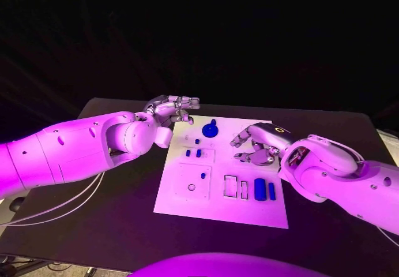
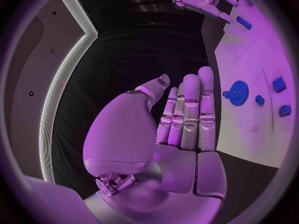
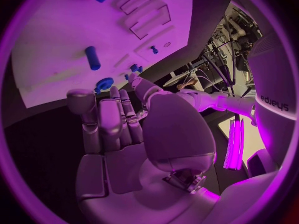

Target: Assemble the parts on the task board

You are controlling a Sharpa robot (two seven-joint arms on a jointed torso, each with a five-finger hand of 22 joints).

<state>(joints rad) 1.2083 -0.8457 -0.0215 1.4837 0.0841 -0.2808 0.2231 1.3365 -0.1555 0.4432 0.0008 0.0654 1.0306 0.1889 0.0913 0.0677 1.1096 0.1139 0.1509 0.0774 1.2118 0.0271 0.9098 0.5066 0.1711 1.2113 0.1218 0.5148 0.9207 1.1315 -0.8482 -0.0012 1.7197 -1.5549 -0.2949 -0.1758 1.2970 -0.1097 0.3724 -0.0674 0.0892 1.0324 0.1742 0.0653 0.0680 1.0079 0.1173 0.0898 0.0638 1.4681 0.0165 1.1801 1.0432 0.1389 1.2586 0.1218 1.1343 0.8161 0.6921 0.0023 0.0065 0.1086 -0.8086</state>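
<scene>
The white task board (image 1: 223, 199) is seen at the middle of the black bench (image 1: 116, 231) with blue parts (image 1: 264, 188) on it, flanked by the empty left hand (image 1: 172, 109), fingers together, and the empty, loosely spread right hand (image 1: 258, 144).

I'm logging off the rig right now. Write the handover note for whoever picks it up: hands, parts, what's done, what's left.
Left hand: partly open, fingers together, holding nothing, at the far left corner of the task board.
Right hand: empty, over the board's right edge, fingers curled loosely.
Parts: blue gear at the board's far end; small blue pieces below it at mid-board; two upright blue bars near the right edge, beside pale rectangular slots.
Done: cannot tell which pieces are seated; neither hand holds a part.
Left: pick up loose parts and fit them; the slots look unfilled.
</scene>
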